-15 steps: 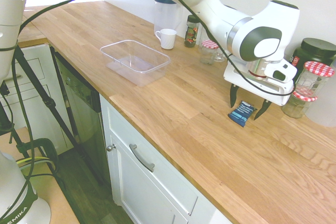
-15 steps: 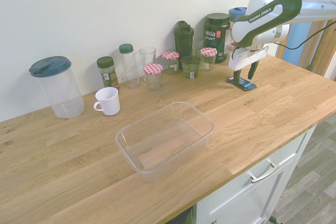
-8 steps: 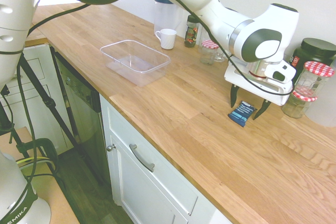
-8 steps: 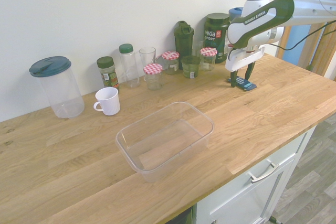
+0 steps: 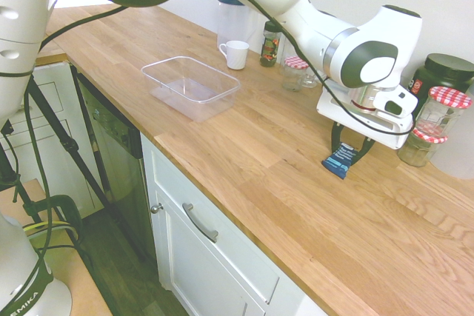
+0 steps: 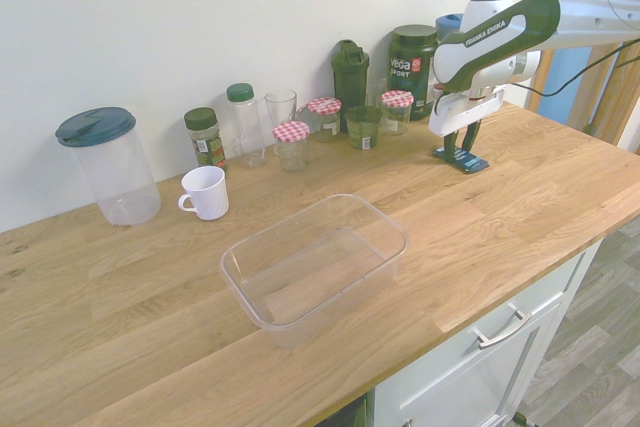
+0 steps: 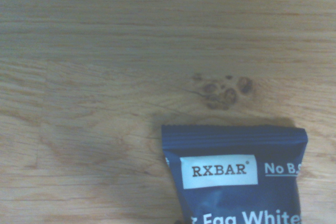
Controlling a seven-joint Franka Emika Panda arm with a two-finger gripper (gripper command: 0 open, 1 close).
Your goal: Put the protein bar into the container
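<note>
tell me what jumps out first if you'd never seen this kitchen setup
The white robot arm's hand stands straight down over a small dark-blue protein bar wrapper on the wooden countertop, its fingers close around the wrapper. Further along the counter sits an empty shallow clear plastic tub, with jars and bottles lined up by the wall.

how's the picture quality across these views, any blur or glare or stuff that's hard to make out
Wrist view: soft focus, yet the protein bar print reads clearly; its lower part is cut off. First exterior view: bright, washed-out wall, wide-angle bending of the countertop. Second exterior view: even light; the clear container shows mainly by its rim.
</note>
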